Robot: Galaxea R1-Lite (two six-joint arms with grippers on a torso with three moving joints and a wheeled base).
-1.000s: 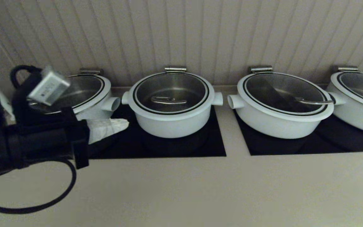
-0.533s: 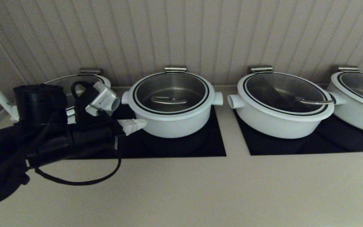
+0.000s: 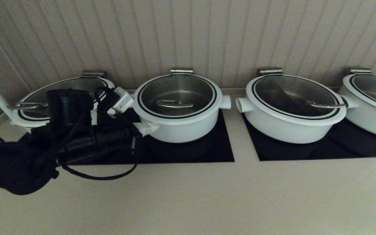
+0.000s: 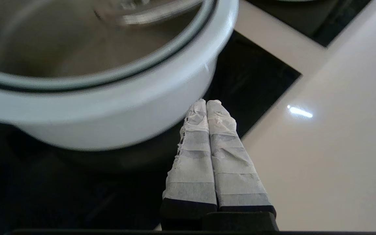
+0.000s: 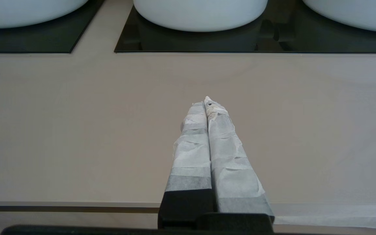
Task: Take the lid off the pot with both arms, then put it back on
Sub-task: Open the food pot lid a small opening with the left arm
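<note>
The pot (image 3: 178, 125) is the deep white one at centre, on a black cooktop, with stub handles on both sides. Its glass lid (image 3: 176, 96) with white rim, black ring and steel handle (image 3: 174, 104) sits on it. My left gripper (image 3: 153, 126) is shut and empty, its white tips right at the pot's left wall, low down. In the left wrist view the shut fingertips (image 4: 206, 103) lie close under the pot's white wall (image 4: 109, 111). My right gripper (image 5: 207, 101) is shut and empty over bare counter, out of the head view.
A wide lidded pot (image 3: 28, 107) stands at the left behind my left arm. Two more wide lidded pots stand at the right (image 3: 292, 107) and far right (image 3: 370, 101). A second black cooktop (image 3: 321, 147) lies under them. The beige counter (image 3: 207, 195) spreads in front.
My left arm has swung right and forward over the left cooktop; its shut fingertips went from beside the left pot to the centre pot's left wall. The pots and lids have not moved.
</note>
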